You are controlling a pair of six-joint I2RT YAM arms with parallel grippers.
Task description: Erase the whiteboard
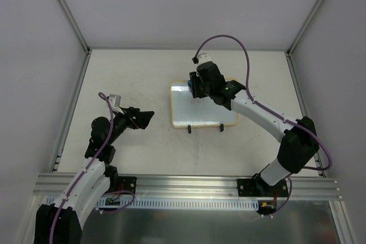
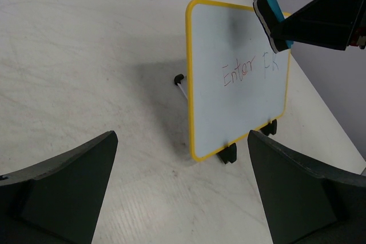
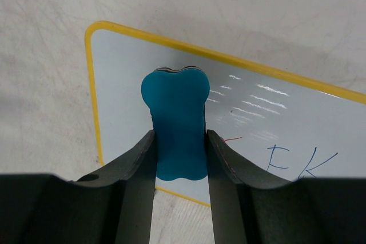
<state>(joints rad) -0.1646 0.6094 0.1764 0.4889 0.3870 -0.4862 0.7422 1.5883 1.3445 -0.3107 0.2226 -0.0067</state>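
Observation:
The whiteboard (image 1: 206,108) with a yellow frame stands tilted on two black feet mid-table. It carries red and blue handwriting (image 2: 247,68). My right gripper (image 1: 197,88) is shut on a blue eraser (image 3: 177,119) and holds it above the board's upper part near one corner; the eraser also shows in the left wrist view (image 2: 271,11). The board fills part of the right wrist view (image 3: 274,118). My left gripper (image 1: 147,118) is open and empty, left of the board, pointing at it; its fingers (image 2: 63,187) frame the board's foot (image 2: 229,154).
Aluminium rails (image 1: 189,184) run along the near edge and the sides of the table (image 1: 137,78). White enclosure walls stand around it. A purple cable (image 1: 243,50) loops over the right arm.

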